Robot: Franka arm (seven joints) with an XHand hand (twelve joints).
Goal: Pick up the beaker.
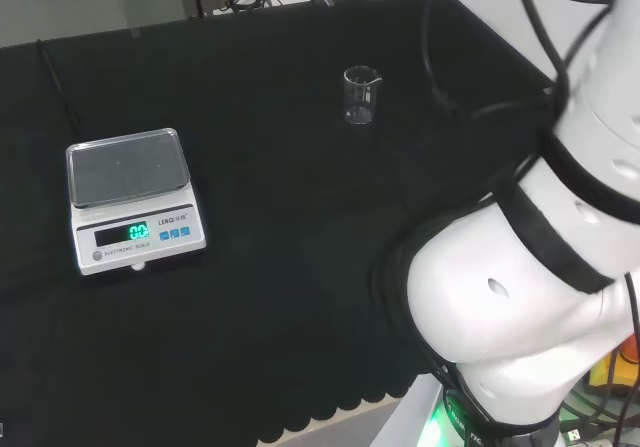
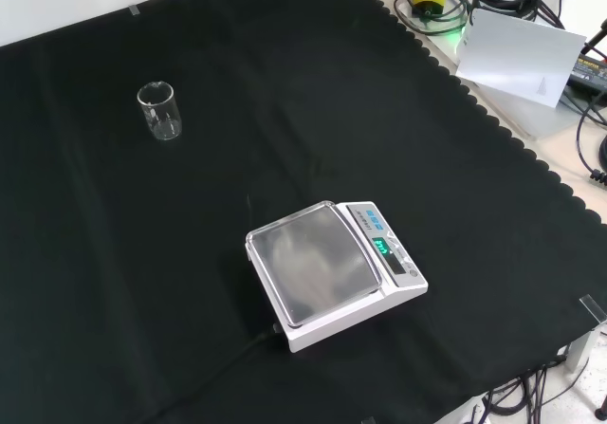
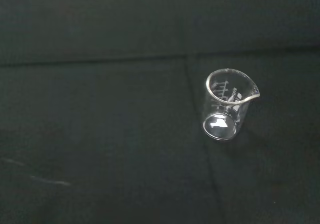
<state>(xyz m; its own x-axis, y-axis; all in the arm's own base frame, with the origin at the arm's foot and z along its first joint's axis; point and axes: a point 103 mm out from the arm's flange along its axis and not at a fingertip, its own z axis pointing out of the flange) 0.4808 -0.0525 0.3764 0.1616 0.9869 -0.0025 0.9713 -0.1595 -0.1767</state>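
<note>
1. The beaker is seen standing upright and alone on the black cloth, in the upper middle of the head view and at the upper left of the front view. It is well apart from the scale, which sits nearer the middle of the cloth in the front view.
2. Whether the hand is open or closed cannot be told from these views. The beaker is seen from above in the wrist view, so the hand is judged to be above the cloth and apart from it, with the pickup not yet begun.
3. The beaker is clear, looks empty and is probably light. It could be tipped or pushed across the cloth if one side is touched before the other.
4. A rim with a spout is shown in the wrist view. A grip placed too high could slide off it.
5. The glass is faint against the dark cloth, so its position could be misjudged and the grasp closed on nothing.
</note>
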